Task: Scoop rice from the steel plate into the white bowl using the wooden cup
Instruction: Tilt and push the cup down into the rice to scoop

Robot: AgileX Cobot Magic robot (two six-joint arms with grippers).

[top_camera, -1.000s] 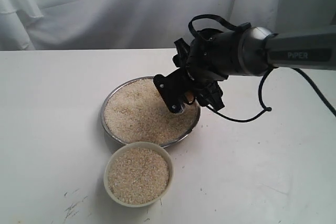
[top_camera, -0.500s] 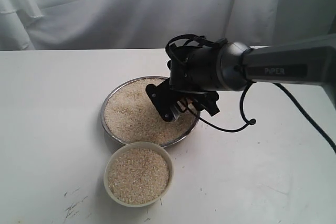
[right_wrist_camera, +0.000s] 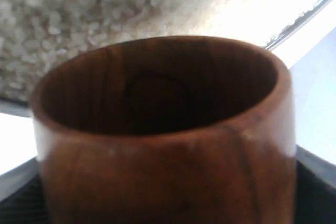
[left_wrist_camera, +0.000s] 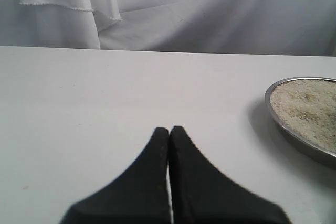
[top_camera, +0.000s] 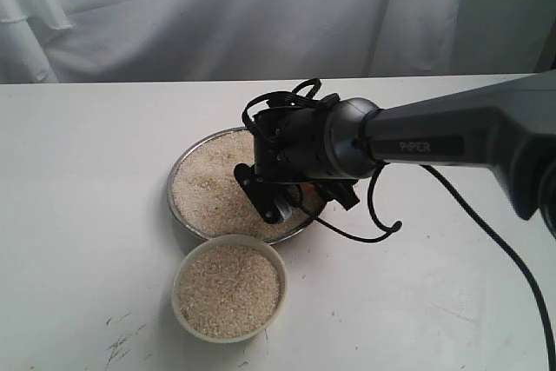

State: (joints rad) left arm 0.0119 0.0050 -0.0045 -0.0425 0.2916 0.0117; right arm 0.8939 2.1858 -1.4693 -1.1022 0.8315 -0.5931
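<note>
The right gripper [top_camera: 276, 204] pinches the wooden cup [right_wrist_camera: 163, 140] low over the rice [top_camera: 213, 184] in the steel plate [top_camera: 178, 171], at the middle of the bench [top_camera: 87, 171]. The cup looks empty, so this scoop is not yet taken. The white bowl [top_camera: 180, 297], just beside the plate toward the near edge, is already nearly full; little seems left. The left gripper [left_wrist_camera: 169, 132], pressed together, hangs aside and blocks nothing; a black cable [top_camera: 347, 232] hangs near the plate
</note>
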